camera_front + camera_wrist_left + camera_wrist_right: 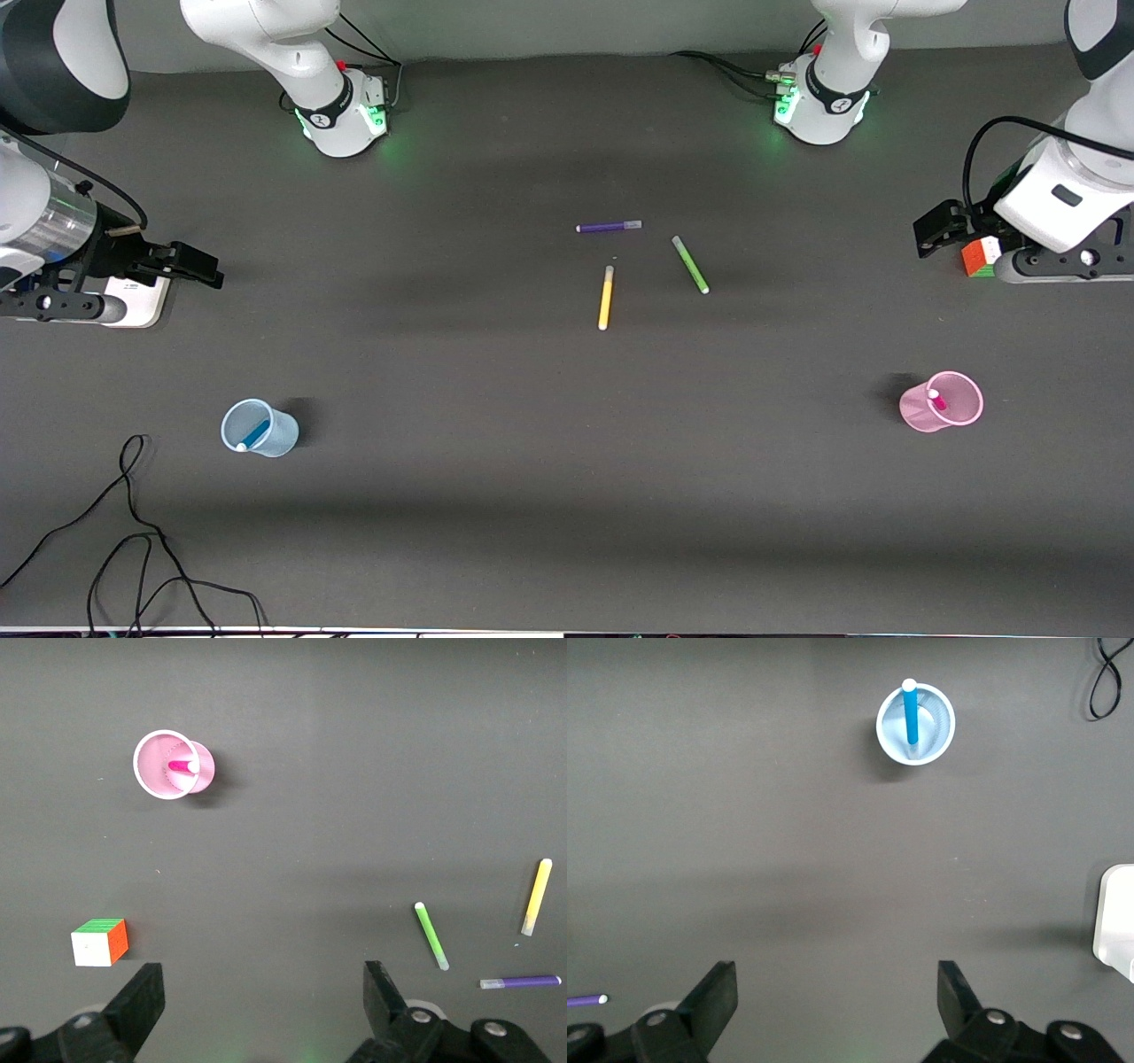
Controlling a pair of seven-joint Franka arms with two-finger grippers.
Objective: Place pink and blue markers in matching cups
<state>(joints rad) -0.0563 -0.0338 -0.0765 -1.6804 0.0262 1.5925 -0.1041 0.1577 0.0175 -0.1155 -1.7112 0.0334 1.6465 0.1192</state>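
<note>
Task looks done: blue marker [255, 433] leans in blue cup [262, 429] lower left of frame, pink marker [935, 400] in pink cup [944, 403] lower right, so both grippers, left [941, 225] & right [188, 263], wait at frame edges w/ fingers apart, empty.

Blue marker [255, 434] in blue cup [276, 436], toward right arm's end. Pink marker [936, 400] in pink cup [961, 416], toward left arm's end. Other markers [605, 299] between, farther from camera.
</note>
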